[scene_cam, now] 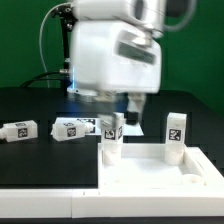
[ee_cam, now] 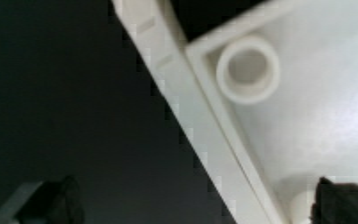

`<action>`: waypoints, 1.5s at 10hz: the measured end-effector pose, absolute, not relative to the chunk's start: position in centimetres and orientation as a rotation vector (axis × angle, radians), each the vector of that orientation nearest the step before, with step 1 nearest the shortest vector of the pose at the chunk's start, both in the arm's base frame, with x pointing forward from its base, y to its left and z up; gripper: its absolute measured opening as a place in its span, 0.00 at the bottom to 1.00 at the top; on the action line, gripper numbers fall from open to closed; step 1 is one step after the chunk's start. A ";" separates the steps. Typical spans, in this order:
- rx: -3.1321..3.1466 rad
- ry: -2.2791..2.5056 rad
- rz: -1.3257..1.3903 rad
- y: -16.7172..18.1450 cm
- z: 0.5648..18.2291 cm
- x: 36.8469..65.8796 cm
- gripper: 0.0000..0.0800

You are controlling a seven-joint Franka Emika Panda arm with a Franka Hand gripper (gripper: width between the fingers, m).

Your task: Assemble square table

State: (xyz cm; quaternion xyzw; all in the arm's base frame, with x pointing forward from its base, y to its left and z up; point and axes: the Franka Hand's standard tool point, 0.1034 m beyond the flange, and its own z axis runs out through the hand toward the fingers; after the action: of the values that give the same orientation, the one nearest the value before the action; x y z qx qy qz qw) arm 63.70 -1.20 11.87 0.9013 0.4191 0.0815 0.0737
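The white square table top point(scene_cam: 150, 172) lies at the front on the exterior view's right. One tagged white leg point(scene_cam: 111, 140) stands upright at its far left corner. Another leg point(scene_cam: 176, 135) is upright at the far right. My gripper point(scene_cam: 120, 110) hangs nearer the camera than the left leg, open and holding nothing. In the wrist view the top's raised rim point(ee_cam: 194, 110) runs diagonally, with an empty round socket point(ee_cam: 247, 70) beside it. My gripper point(ee_cam: 197, 205) straddles the rim, dark fingertips point(ee_cam: 51, 200) wide apart. No leg shows in the wrist view.
Two more tagged legs point(scene_cam: 20, 130) point(scene_cam: 72, 128) lie on their sides on the black table at the exterior view's left. A white strip point(scene_cam: 45, 205) runs along the front edge beside the top.
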 end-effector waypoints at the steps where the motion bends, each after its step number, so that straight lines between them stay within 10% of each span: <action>1: 2.761 1.173 0.249 -0.1 11.2 63.1 0.81; 15: 3.152 -0.324 0.219 -9.3 10.6 56.9 0.81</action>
State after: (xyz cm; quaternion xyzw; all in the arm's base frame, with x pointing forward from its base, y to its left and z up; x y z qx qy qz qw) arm 56.94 -9.30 10.63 0.9922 -0.1020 0.0690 -0.0174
